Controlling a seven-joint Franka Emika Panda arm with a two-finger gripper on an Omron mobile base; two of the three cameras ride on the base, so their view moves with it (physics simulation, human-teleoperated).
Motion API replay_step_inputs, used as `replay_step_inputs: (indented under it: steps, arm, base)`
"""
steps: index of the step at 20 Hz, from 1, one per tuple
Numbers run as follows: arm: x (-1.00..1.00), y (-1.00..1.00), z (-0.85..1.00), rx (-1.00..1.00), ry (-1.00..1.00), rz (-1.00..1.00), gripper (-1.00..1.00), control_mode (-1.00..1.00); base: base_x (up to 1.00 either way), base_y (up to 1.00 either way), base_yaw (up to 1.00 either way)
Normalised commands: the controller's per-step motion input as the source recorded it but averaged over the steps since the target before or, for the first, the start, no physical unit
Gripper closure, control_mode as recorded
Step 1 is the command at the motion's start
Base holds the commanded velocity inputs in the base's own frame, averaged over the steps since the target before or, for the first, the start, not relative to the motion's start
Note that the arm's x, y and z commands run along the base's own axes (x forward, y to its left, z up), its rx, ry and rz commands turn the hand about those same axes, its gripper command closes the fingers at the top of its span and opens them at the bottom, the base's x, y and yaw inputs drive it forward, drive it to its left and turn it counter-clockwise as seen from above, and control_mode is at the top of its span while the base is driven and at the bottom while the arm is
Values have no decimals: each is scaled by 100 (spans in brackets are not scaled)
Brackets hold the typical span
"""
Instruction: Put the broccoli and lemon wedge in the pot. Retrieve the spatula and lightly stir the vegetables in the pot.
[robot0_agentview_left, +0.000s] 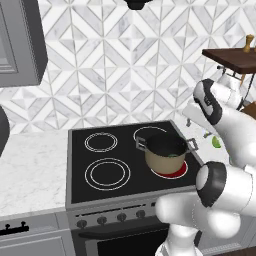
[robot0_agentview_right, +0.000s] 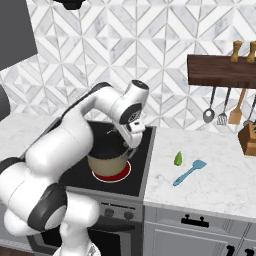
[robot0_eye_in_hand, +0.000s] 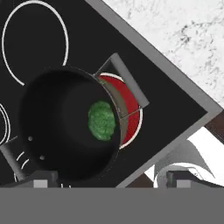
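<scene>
The pot (robot0_agentview_left: 166, 153) serves as the landmark: it stands on the front right burner of the black stove (robot0_agentview_left: 100, 165), that burner glowing red (robot0_agentview_left: 172, 171) under its tan wall. To the pot's left lie two unlit ring burners and, further left, the pale marble desk (robot0_agentview_left: 30, 170). Inside the pot, on its dark floor toward the right wall, sits the broccoli (robot0_eye_in_hand: 102, 120), a lumpy dark green piece seen clearly in the hand view. The gripper (robot0_eye_in_hand: 109, 179) hangs right above the pot's mouth; its fingers (robot0_eye_in_hand: 41, 179) stand spread wide apart with nothing between them, one tip near the pot's rim and the other out past it. In the right base view the white arm bends over the pot (robot0_agentview_right: 107, 159) from the left. To the right of the pot, beyond the stove's edge, the lemon wedge (robot0_agentview_right: 178, 159) rests on the desk, and just beside it, a little further right and nearer the front, lies the teal spatula (robot0_agentview_right: 190, 172), angled. Further right and above, a dark wooden rack (robot0_agentview_right: 220, 71) on the tiled wall carries hanging utensils.
</scene>
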Motion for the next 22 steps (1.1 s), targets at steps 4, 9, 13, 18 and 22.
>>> replay_step_inputs:
  steps: [4, 9, 13, 18, 22]
  arm:
    - [-66, -100, -5, -8, -12, 9, -100, -100]
    - [-17, -100, -1, -7, -1, 13, -100, -100]
    - [18, -96, -7, -4, 1, 13, -100, -100]
    - [67, -59, -42, -1, 9, 12, -100, -100]
    - [70, -19, -64, -7, 9, 10, -100, -100]
  base:
    - [0, 0, 0]
    - [0, 0, 0]
    - [0, 0, 0]
    - [0, 0, 0]
    - [0, 0, 0]
